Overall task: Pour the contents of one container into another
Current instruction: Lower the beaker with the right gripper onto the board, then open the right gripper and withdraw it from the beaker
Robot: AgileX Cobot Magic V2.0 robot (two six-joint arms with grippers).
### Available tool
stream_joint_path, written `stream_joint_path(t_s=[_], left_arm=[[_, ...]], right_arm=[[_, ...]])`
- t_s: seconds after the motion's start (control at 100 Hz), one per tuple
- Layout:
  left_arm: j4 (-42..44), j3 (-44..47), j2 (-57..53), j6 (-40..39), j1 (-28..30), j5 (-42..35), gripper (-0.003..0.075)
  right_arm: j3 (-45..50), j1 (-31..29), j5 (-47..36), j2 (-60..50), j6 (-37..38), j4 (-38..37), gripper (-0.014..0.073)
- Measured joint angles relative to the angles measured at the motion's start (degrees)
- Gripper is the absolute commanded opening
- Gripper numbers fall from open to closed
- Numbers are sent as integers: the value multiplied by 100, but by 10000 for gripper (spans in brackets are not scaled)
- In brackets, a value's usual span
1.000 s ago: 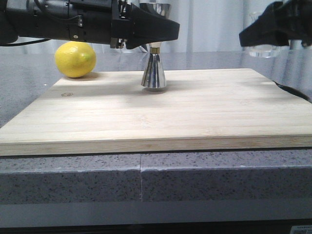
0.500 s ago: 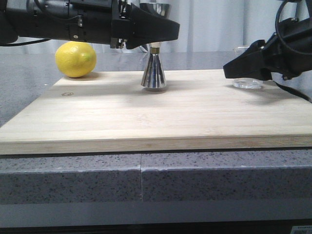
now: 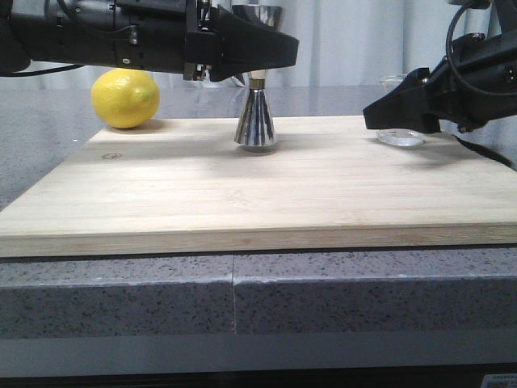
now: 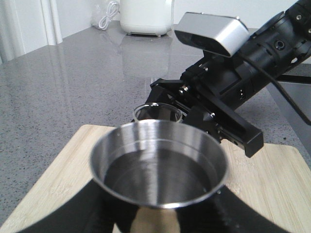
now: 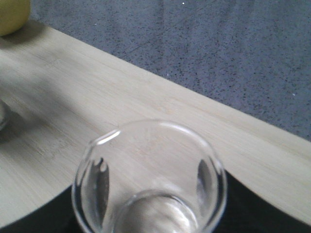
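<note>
We see the jigger (image 3: 255, 113) upright at upper centre of the cutting board (image 3: 242, 186), the left gripper (image 3: 258, 50) clamped on its upper cone. Only the left wrist view shows clear liquid inside it. The right gripper (image 3: 388, 113) is releasing the upright beaker (image 3: 400, 133), standing on the board at right, seemingly empty in its wrist view. A lemon (image 3: 124, 98) sits far left.

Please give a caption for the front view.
Both arms' fingers are around vessels: polished steel jigger, clear glass beaker on bamboo board.

bright backlight, soft shadows, blurry close-ups
</note>
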Motion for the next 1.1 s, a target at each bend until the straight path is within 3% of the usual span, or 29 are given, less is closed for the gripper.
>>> stream_joint_path(t_s=[0.13,0.55,0.88,1.1], left_arm=[[0,0,0,0,0,0,205],[0,0,0,0,0,0,205],[0,0,0,0,0,0,205],[0,0,0,0,0,0,205]], right_arm=[[0,0,12,8,0,0,576],[0,0,121,-1094,120,0,579],[0,0,1233,-2406,1571,-386,579],[0,0,1409,-2903,2516,-700,579]])
